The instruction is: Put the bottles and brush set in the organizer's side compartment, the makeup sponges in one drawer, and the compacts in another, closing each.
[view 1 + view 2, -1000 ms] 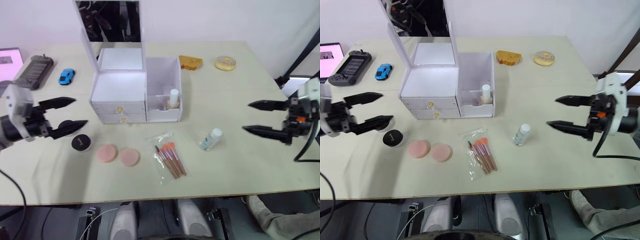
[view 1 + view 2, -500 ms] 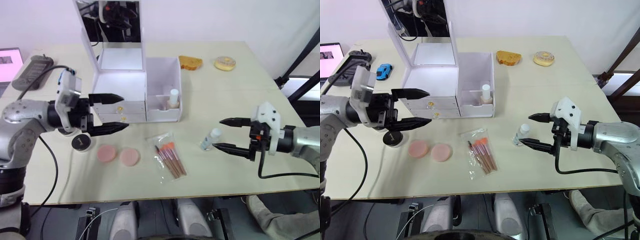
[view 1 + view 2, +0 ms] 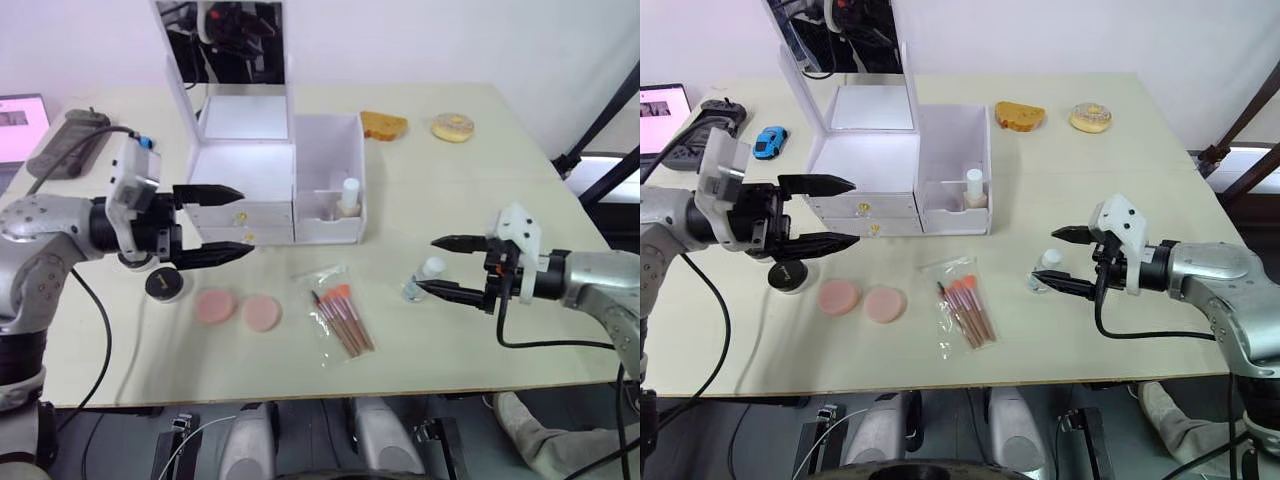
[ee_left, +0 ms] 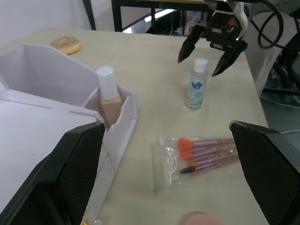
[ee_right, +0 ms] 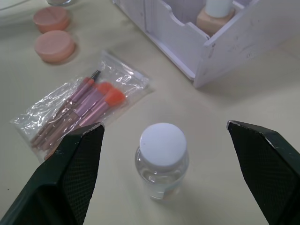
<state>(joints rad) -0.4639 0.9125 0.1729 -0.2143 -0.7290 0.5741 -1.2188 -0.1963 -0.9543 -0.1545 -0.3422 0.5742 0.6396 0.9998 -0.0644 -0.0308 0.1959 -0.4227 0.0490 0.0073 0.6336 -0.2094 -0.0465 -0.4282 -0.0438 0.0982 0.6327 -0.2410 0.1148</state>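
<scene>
right wrist view looks down on the small clear bottle with a white cap and blue label [image 5: 162,159], standing upright on the pale desk [image 3: 480,190] between the spread black fingers [image 5: 77,159] of the right tool [image 3: 436,266] — neither finger touches it. beside it lies the clear plastic pouch of pink-handled brushes with orange bristles [image 3: 339,315], flat on the desk in front of the white plastic organizer with an upright mirror lid [image 3: 262,185]. the taller bottle of beige liquid [image 3: 347,198] stands inside the organizer's open-topped side compartment [image 3: 328,150]. both gold-knobbed drawers [image 3: 240,226] sit shut. the left tool [image 3: 222,222] hovers just in front of those drawers, its fingers spread wide, holding nothing. two flat round pink sponges [image 3: 238,309] lie side by side near the desk's front edge, and one round black compact [image 3: 162,284] sits just to their left, below the left tool. at the far side — a slice of toast [image 3: 382,125], a doughnut [image 3: 452,127], and a blue toy car [image 3: 767,142].
</scene>
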